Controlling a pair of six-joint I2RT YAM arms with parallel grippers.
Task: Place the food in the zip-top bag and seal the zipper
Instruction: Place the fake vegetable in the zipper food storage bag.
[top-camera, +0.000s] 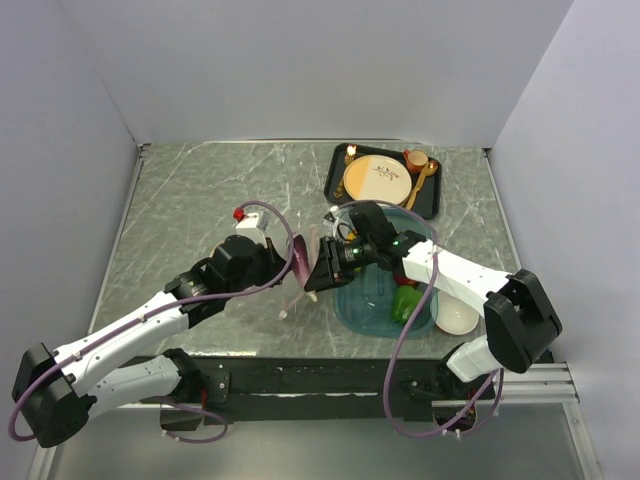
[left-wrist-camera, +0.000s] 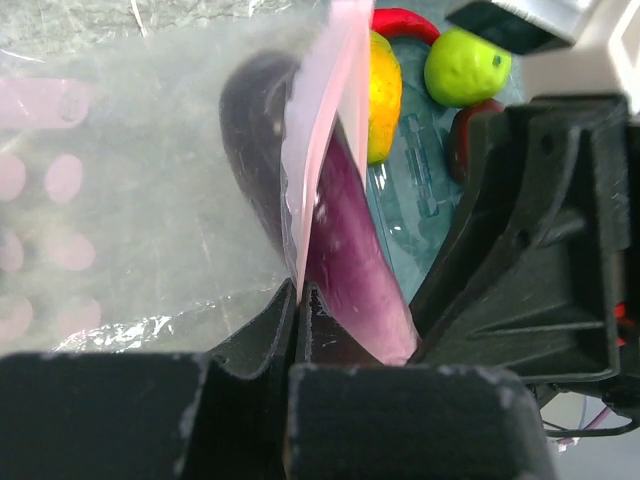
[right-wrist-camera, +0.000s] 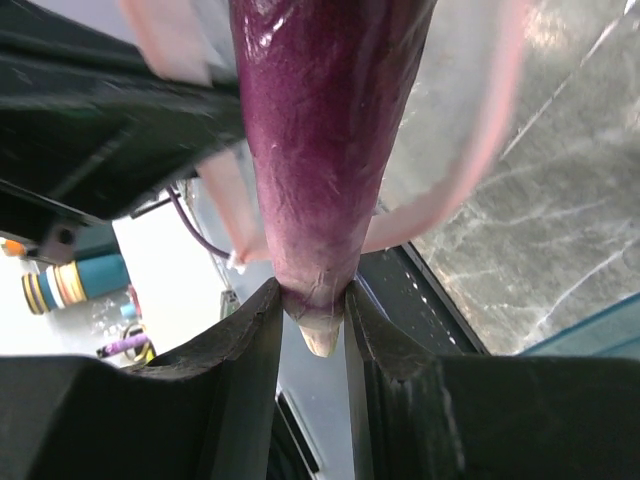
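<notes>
Purple piece (right-wrist-camera: 320, 150), eggplant-shaped: nose is through the mouth of the zip-top bag (left-wrist-camera: 150, 200), stem end outside, clamped between the right gripper (right-wrist-camera: 315, 305) fingers. In the right wrist view the zipper (left-wrist-camera: 325, 120) loops round it on both sides, so it is partway in, not fully. Bag hangs over the table (top-camera: 200, 200) just left of the teal tray (top-camera: 360, 310), between the two wrists. Left gripper (left-wrist-camera: 300, 310) is closed tight, pinching the pink strip at one spot on the mouth edge.

Risks, my read:
- One pinch point on floppy film. The mouth can sag or fold once the piece's weight lands, and the strip could slip from the pinch.
- Early release: the piece tips back out, since the stem end sits outside the mouth.
- Right fingers are close to the film. Pushing deeper could drag the strip in or snag it.
- Grippers are nearly touching, so collision margin is thin.

Counts, visible only:
- bag 1, zipper 1
- purple piece 1, gripped
- in tray: yellow-orange piece (left-wrist-camera: 385, 95) 1, round green piece (left-wrist-camera: 465, 65) 1, red pieces (left-wrist-camera: 400, 20) 2, both partly hidden
- top view: green piece (top-camera: 405, 302) 1; can't tell if it's the round one
- teal tray 1, white bowl (top-camera: 458, 318) 1, black tray (top-camera: 335, 185) 1, tan plate (top-camera: 378, 180) 1
</notes>
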